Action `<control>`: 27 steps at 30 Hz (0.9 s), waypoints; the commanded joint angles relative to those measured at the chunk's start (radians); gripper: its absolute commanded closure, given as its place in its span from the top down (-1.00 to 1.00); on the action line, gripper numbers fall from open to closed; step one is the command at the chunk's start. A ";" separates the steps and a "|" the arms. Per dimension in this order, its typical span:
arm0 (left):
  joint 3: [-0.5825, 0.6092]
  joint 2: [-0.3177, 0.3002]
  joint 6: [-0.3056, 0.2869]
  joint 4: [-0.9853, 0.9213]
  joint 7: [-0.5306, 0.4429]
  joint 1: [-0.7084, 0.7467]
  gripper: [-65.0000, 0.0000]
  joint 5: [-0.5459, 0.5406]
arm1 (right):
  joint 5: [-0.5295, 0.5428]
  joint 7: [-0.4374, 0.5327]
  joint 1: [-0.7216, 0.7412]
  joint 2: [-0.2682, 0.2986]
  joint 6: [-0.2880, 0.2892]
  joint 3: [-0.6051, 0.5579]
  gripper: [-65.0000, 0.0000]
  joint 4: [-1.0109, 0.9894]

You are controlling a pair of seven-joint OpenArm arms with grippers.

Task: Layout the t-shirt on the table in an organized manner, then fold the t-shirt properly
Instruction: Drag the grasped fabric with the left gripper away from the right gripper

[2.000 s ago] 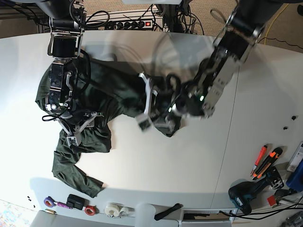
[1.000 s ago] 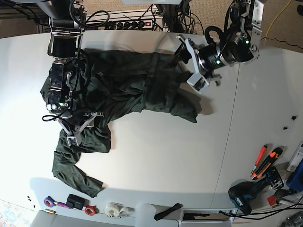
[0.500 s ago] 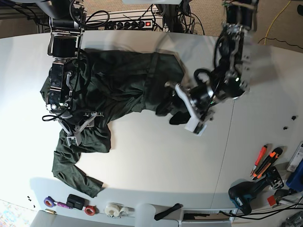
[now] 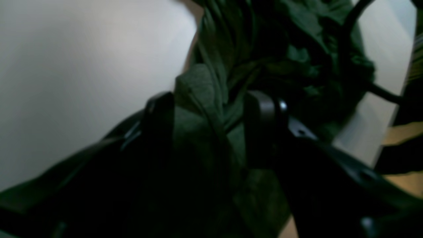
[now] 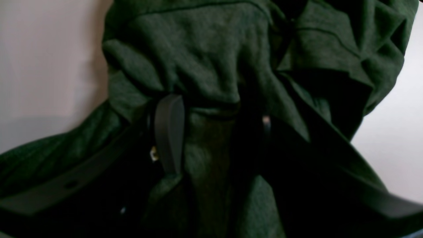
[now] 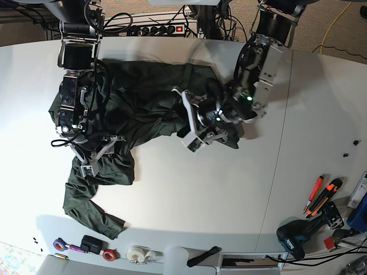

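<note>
Dark green t-shirt lies crumpled across the far left part of the white desk, body bunched near the middle, one long sleeve trailing down toward the near edge at the left. Left hand is raised over the shirt's right end near the desk centre, fingers spread wide with a twisted fold of fabric bunched up between them; fabric fills the gap but a firm clamp can't be confirmed. Right hand presses down on the shirt's left side, fingers also wide apart, green cloth pushed up between them. Tape rolls and tools sit along the near edge
</note>
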 commanded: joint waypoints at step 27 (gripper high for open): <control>-0.488 -0.127 -0.087 0.378 0.173 0.223 -1.00 -0.299 | -0.040 -0.091 -0.009 0.009 -0.005 0.002 -0.13 -0.010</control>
